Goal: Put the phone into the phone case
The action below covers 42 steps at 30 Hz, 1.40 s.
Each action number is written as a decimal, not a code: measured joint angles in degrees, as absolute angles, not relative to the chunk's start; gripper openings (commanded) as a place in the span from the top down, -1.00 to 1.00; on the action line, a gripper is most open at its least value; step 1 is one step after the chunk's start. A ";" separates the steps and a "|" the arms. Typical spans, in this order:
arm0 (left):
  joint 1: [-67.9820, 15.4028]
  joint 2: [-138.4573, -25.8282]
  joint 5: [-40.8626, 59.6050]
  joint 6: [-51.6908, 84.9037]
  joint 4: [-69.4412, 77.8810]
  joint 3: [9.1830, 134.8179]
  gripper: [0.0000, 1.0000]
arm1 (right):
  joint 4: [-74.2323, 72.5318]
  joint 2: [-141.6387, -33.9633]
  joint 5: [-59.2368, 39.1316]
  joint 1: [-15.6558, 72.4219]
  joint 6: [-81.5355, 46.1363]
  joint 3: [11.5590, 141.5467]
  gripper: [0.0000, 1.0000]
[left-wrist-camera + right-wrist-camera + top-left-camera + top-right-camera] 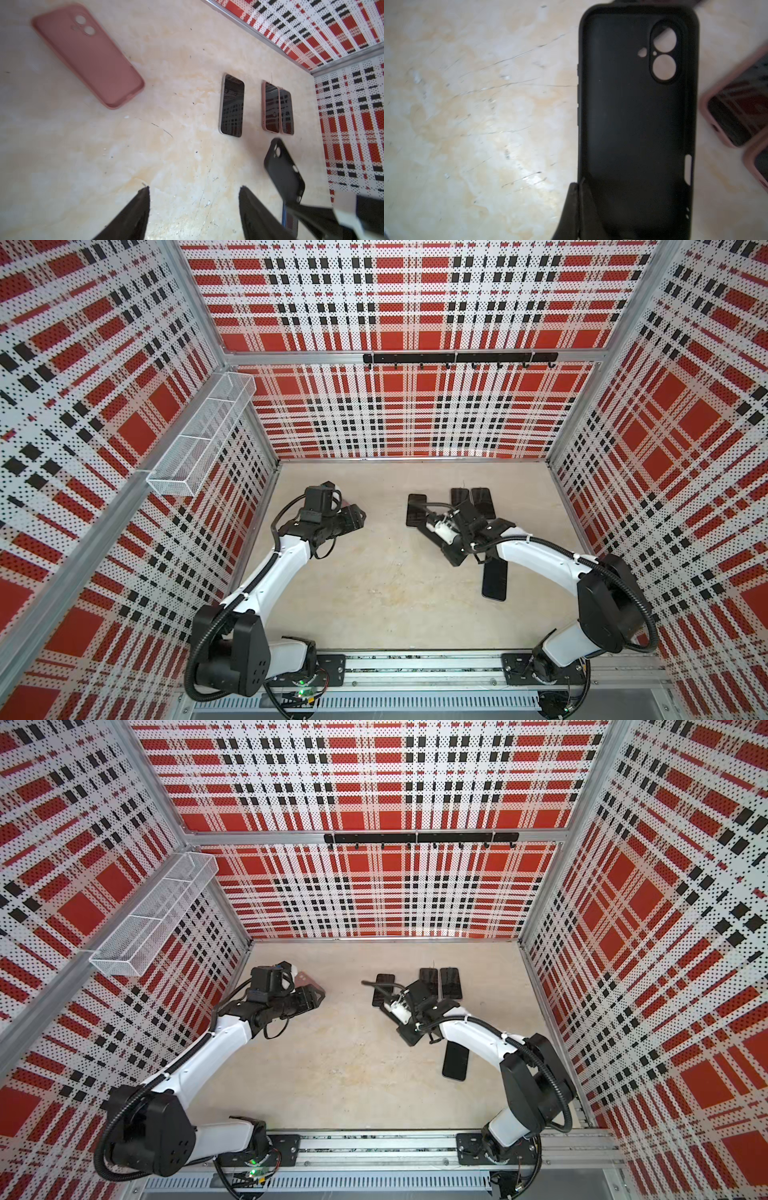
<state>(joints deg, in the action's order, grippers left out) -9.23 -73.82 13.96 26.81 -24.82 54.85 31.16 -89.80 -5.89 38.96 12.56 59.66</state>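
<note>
Up top, both top views hang high over the base rail (415, 664) and tip steeply down toward the back wall (415, 406), near-twin pictures of the whole surface (374, 593). Left wrist camera rides low behind the left hand (194, 188), looking out across the surface to a far corner. Right wrist camera is in tight, seemingly almost straight down, and blurred. Both wrist views share the black case (633, 124) and the pink-cased phones (270, 108).
</note>
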 measured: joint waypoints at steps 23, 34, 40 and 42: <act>-8.27 -75.64 7.44 23.29 -29.26 54.28 -0.36 | 30.70 -100.49 -3.86 47.22 27.38 61.06 -1.00; -16.38 -78.70 7.31 25.06 -24.01 54.70 -0.31 | 36.88 -85.49 7.40 46.35 1.17 61.98 -0.99; -25.30 -83.11 7.03 26.55 -19.77 53.47 -0.18 | 50.54 -81.45 15.11 41.25 -23.90 61.84 -0.99; -27.73 -84.79 6.79 26.79 -19.16 52.27 -0.15 | 54.96 -79.66 15.90 37.95 -31.29 60.51 -1.00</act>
